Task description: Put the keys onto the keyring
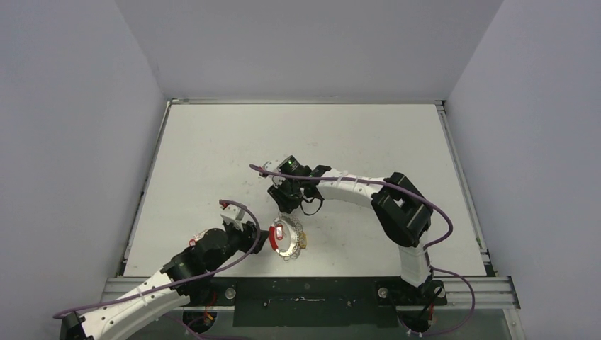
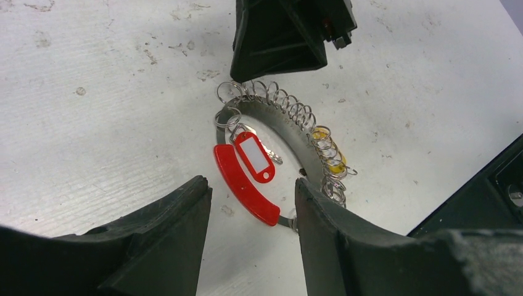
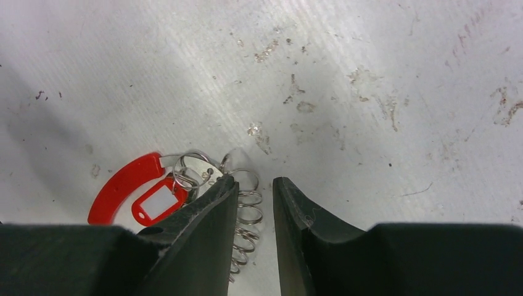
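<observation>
Two robot arms meet over a keyring (image 1: 287, 238) that lies flat on the white counter (image 1: 212, 142), near the front edge and just beside the left pincer (image 1: 261, 238). The left pincer is released, its jaws about half open and holding nothing, with the ring's near rim just ahead of them. The right pincer (image 3: 254, 180) points down at the far rim with its jaws narrowly parted and nothing clamped between them, though one finger (image 3: 210, 209) seems to touch the ring. The ring looks light, thin, stiff and slick, so it is likely to skate or pivot on the smooth counter if nudged. The red plastic arc (image 2: 243, 185) on its rim looks like the broadest and least slippery place to grip. The small loose rings (image 2: 290, 105) strung along the band would probably shift under pressure. The left wrist view shows the whole ring, a red tag (image 2: 254, 157) and a yellow tag (image 2: 327, 151). The right wrist view hides the yellow tag but shows the loose rings lying under its own jaws. The overhead view gives only the layout, and any keys are too small to make out there.
</observation>
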### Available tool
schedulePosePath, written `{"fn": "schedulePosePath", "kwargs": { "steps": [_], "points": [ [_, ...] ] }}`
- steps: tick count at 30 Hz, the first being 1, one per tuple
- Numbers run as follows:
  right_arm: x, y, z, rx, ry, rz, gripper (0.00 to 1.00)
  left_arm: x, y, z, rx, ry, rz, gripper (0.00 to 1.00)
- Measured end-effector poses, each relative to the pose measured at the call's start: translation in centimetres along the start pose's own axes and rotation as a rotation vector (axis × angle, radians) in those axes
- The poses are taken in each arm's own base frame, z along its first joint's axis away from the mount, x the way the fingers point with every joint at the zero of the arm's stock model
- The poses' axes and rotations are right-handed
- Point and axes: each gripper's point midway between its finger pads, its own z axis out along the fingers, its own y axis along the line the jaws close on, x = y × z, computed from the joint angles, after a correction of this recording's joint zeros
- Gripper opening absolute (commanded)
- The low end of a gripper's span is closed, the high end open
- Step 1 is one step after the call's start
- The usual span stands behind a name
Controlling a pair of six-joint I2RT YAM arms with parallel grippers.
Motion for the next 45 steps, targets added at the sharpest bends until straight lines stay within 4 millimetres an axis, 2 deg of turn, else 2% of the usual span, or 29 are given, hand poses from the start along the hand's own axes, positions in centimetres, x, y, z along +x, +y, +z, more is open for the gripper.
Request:
{"fn": "schedulePosePath", "kwargs": {
  "steps": [5, 11, 22, 34, 38, 41, 45],
  "points": [
    [0.2, -0.4, 0.0, -0.025, -0.025, 0.073, 0.28, 0.2, 0.4, -0.2, -0.018, 0.011, 0.005, 0.50],
    [-0.3, 0.5, 0.1, -0.068, -0.046, 0.113, 0.25, 0.0, 0.4, -0.3, -0.024, 0.012, 0.009, 0.50],
    [-0.5, 1.4, 0.2, -0.088, -0.053, 0.118, 0.26, 0.4, 0.6, -0.2, -0.034, 0.030, 0.015, 0.50],
    [0.1, 1.8, 0.4, -0.089, -0.026, 0.115, 0.25, -0.3, 0.5, -0.3, -0.033, 0.017, 0.030, 0.50],
    [0.7, 1.8, 0.7, -0.091, -0.003, 0.118, 0.18, -0.3, 0.5, -0.3, -0.034, 0.016, 0.033, 0.50],
    [1.3, 1.8, 1.1, -0.091, 0.018, 0.123, 0.01, -0.3, 0.5, -0.3, -0.036, 0.014, 0.034, 0.50],
    [1.3, 1.9, 1.1, -0.097, 0.020, 0.122, 0.00, -0.3, 0.6, -0.3, -0.037, 0.014, 0.039, 0.50]
  ]
}}
